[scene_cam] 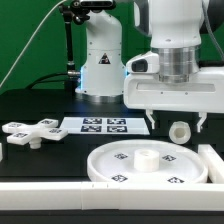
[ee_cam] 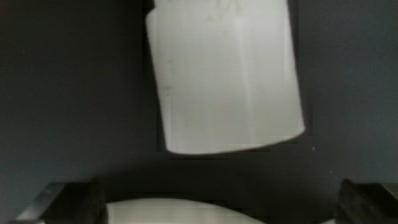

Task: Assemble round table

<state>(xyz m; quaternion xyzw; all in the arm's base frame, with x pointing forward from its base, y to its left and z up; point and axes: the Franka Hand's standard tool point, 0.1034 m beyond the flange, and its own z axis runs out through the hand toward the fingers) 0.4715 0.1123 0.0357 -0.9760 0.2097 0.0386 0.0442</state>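
The short white cylinder post (scene_cam: 180, 131) lies on its side on the black table, just behind the large rimmed round disc (scene_cam: 150, 166). My gripper (scene_cam: 178, 122) hovers over the post, open and empty, with a finger on each side of it in the exterior view. In the wrist view the post (ee_cam: 222, 75) lies ahead of the gripper (ee_cam: 217, 205), not between the dark fingertips (ee_cam: 71, 203). A curved white edge, likely the disc's rim (ee_cam: 169, 212), shows between them. The cross-shaped piece (scene_cam: 30, 131) lies at the exterior view's left.
The marker board (scene_cam: 105, 124) lies flat behind the disc, in front of the arm's base (scene_cam: 100, 70). A long white bar (scene_cam: 90, 207) runs along the front edge, and a white block (scene_cam: 212, 162) stands at the exterior view's right, beside the disc.
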